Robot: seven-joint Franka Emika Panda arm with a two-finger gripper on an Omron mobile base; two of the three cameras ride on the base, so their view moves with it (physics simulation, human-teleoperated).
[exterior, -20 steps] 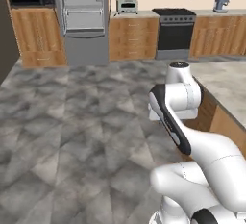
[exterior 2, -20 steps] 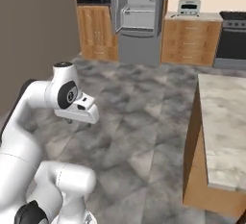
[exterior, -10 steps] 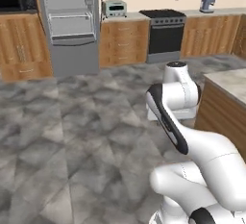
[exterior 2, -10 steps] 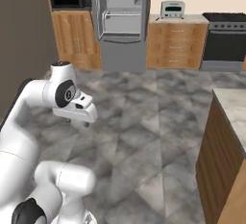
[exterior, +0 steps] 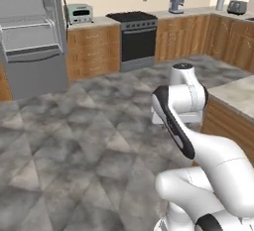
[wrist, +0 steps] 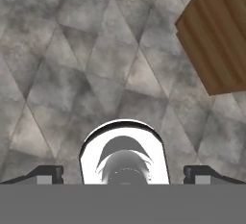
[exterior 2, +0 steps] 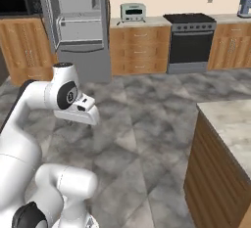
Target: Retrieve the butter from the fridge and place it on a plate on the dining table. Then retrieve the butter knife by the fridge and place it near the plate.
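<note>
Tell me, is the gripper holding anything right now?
No, in the hand view the gripper has its fingertips wide apart with only the robot's own white base and floor between them.

Grey marbled tile floor (exterior: 84, 141) lies open toward the tall grey fridge (exterior 2: 76, 24); the beige stone worktop on wood slats (exterior 2: 223, 158) blocks the right.

- We see even, soft, rendered light with no clear source in any view.
- The floor (exterior: 74, 141) carries no sharp cast shadows; its marbling looks slightly blurred.
- The arm's white shell (exterior 2: 29, 119) is bright, without harsh glare.
- Edges look soft and low in detail, straight lines staying undistorted toward the frame corners.
</note>
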